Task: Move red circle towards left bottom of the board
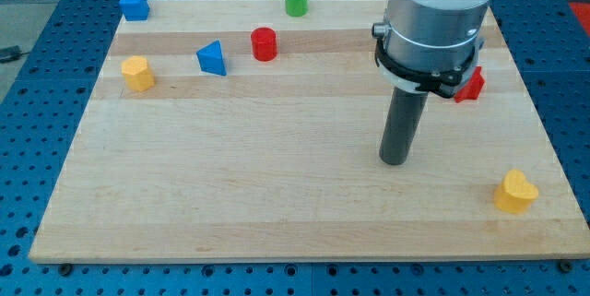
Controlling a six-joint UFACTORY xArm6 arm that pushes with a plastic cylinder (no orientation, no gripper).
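Note:
The red circle block (265,43) stands in the upper middle of the wooden board (230,204), just right of a blue triangle block (212,58). My tip (396,159) rests on the board right of centre, well to the right of and below the red circle, touching no block. A second red block (471,85) sits at the right, partly hidden behind the arm's body.
A blue block (135,5) sits at the top left corner and a green cylinder (296,0) at the top edge. A yellow block (137,73) lies at the left and a yellow heart block (514,192) near the bottom right corner.

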